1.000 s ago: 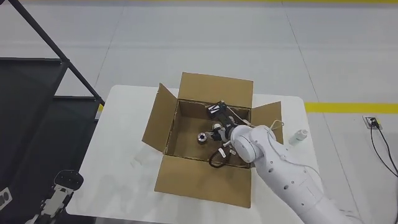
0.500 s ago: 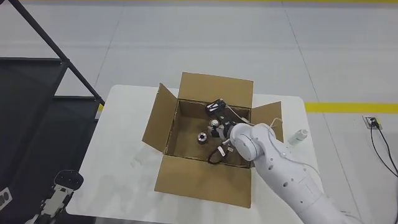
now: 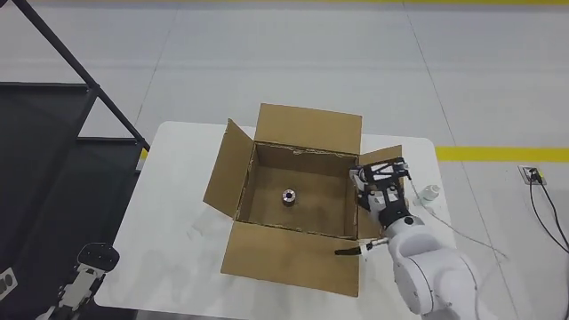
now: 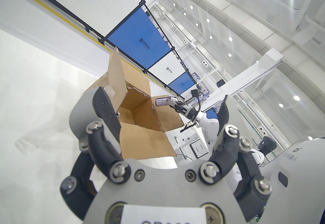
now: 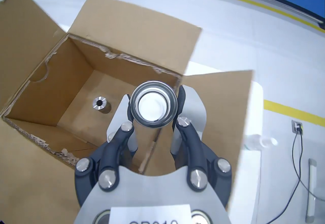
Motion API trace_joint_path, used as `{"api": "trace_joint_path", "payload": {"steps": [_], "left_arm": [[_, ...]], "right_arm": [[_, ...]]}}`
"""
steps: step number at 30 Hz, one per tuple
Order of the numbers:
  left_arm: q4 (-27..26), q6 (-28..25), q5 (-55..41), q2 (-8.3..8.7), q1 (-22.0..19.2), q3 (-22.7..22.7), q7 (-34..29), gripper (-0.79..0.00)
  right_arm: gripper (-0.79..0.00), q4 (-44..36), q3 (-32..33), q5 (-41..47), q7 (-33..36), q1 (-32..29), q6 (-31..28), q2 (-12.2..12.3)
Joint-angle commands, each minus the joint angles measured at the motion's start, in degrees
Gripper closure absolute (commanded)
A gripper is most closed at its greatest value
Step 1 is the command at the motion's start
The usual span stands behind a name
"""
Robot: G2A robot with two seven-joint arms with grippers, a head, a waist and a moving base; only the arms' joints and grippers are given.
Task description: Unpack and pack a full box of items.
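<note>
**One can in the grip, one fitting in the box**

Top view, left to right:
- bare table [image 3: 178, 231] at left
- open box [image 3: 293, 200] in mid-frame
- a lone metal fitting [image 3: 287, 197] on the box floor
- right pincer [image 3: 380, 182] just right of centre, over the box's right wall and right flap [image 3: 391, 156], closed on a can [image 5: 153, 104]
- a small clear bottle [image 3: 429, 193] on the table just beside that flap

Risks, as I read them:
- The can is smooth, round metal, pinched by two narrow pads [image 5: 181, 100]. It could roll or slide out during a swing.
- It is gripped near one end with the rest sticking out, so leverage could tip it.
- The right flap stands directly below. A low path could snag it and drag the box.
- The bottle sits near any set-down spot right of the box, so a careless lowering could knock it over.

What each view adds:
- **Right wrist view:** the can end-on with a pad on each side, plus the fitting's bore. The top view gives only the bore.
- **Left wrist view:** the can from the side at mid-frame, poking past the fingertips and above the box rim. It also shows the left pincer [image 4: 162, 104] spread wide with nothing in it.
- **Top view:** the free table around the box.
</note>
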Motion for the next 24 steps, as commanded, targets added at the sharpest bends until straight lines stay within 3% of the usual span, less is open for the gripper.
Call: {"api": "trace_joint_path", "payload": {"steps": [1,7,10,20,24], "left_arm": [[0.00,0.00,0.00,0.00,0.00,0.00,0.00,-0.785],[0.00,0.00,0.00,0.00,0.00,0.00,0.00,-0.785],[0.00,0.00,0.00,0.00,0.00,0.00,0.00,-0.785],[0.00,0.00,0.00,0.00,0.00,0.00,0.00,-0.785],[0.00,0.00,0.00,0.00,0.00,0.00,0.00,-0.785]], "right_arm": [[0.000,-2.60,4.91,1.43,-1.78,-5.51,0.21,0.32],[0.000,-2.38,11.76,6.21,0.23,-10.81,-1.50,0.66],[0.000,-0.07,12.60,8.80,1.79,-10.52,-4.98,0.78],[0.000,6.27,15.61,15.58,2.35,-9.11,-8.77,0.88],[0.000,7.95,18.91,17.50,1.29,-9.83,-7.11,0.98]]}}
